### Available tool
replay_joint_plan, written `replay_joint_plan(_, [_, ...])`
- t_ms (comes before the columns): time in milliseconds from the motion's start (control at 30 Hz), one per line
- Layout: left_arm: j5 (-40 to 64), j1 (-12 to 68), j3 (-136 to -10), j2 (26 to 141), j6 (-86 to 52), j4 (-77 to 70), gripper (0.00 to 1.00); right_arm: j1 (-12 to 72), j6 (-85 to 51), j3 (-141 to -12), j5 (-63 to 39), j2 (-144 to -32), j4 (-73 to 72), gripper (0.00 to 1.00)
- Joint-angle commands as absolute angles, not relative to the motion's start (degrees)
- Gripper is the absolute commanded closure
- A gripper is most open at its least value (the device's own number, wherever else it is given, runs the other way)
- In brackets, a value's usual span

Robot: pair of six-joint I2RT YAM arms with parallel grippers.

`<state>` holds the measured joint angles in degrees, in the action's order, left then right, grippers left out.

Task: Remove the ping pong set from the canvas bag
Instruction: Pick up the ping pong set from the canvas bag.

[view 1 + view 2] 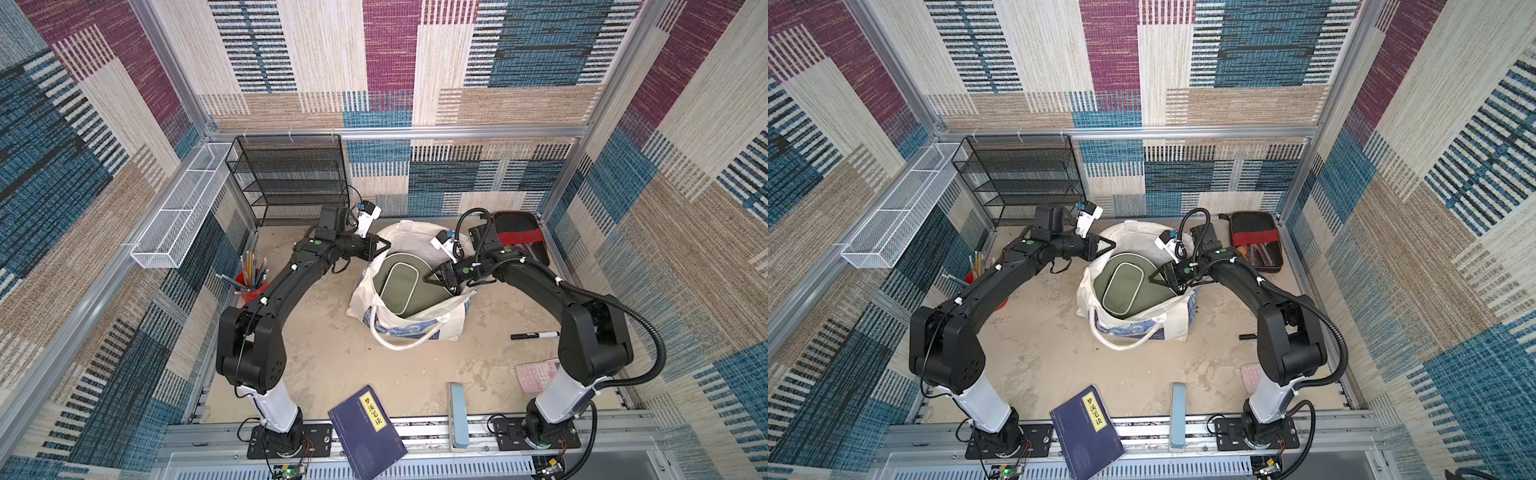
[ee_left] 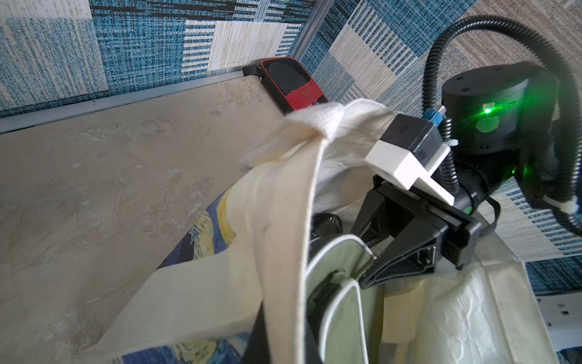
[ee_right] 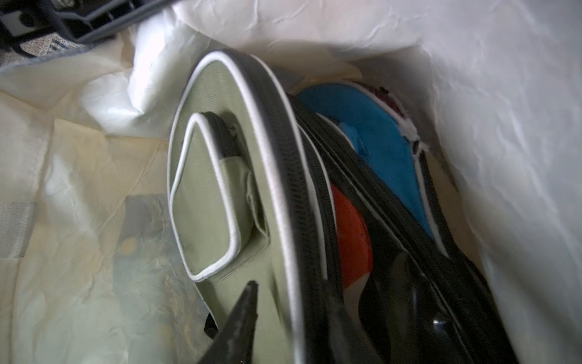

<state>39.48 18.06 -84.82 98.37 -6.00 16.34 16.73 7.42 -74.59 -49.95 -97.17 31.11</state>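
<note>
Several stray things lie nearest the arm bases: a dark blue book [image 1: 368,432] overhanging the front rail, a pale blue block [image 1: 457,415] beside it, a pink calculator [image 1: 534,374] half under the right arm, and farther in a black marker [image 1: 534,335]. None belongs to the job.

Past them, mid-table, the canvas bag [image 1: 455,318] stands slumped with its mouth open upward, one loop handle spilling toward the front. The olive green paddle cover [image 1: 399,286] fills that mouth, lying tilted across the opening and wholly inside. The right wrist view shows more packed behind it: a black cover [image 3: 393,214], a blue cover [image 3: 378,126] and a sliver of a maroon cover [image 3: 393,97], with an orange-red patch between them that I cannot identify.

The right gripper [image 1: 436,279] reaches into the bag from the right side. Its jaws sit either side of the olive cover's piped edge and are drawn in on it; how firm the hold is cannot be told. The left gripper [image 1: 380,246], at the bag's far-left rim, is closed and appears to pinch the cloth there, holding the mouth open.

Farthest, in the back right corner, the black oblong case [image 1: 519,239] with a red band lies on the table, outside the bag.

By my reading the case is out and four covers are left, and lifting the olive one is the step at hand.
</note>
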Motion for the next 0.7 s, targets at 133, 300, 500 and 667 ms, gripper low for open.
replay_joint_plan(133, [36.7, 18.0, -85.6, 96.5, -5.7, 17.1, 1.00, 16.7, 8.3, -79.4, -44.0, -93.0, 34.6, 1.00])
replay_joint_plan(300, [27.3, 18.0, -90.5, 97.1, -3.9, 26.6, 1.00, 16.8, 7.3, -84.8, -31.4, -87.1, 34.2, 1.00])
replay_joint_plan(500, [25.5, 17.9, -93.8, 98.0, -4.6, 30.1, 1.00, 19.6, 8.8, -88.1, -15.0, -83.7, 33.7, 1.00])
replay_joint_plan(667, [26.8, 18.0, -92.5, 98.7, -5.6, 29.5, 1.00, 24.8, 10.5, -86.0, -10.1, -83.3, 32.0, 1.00])
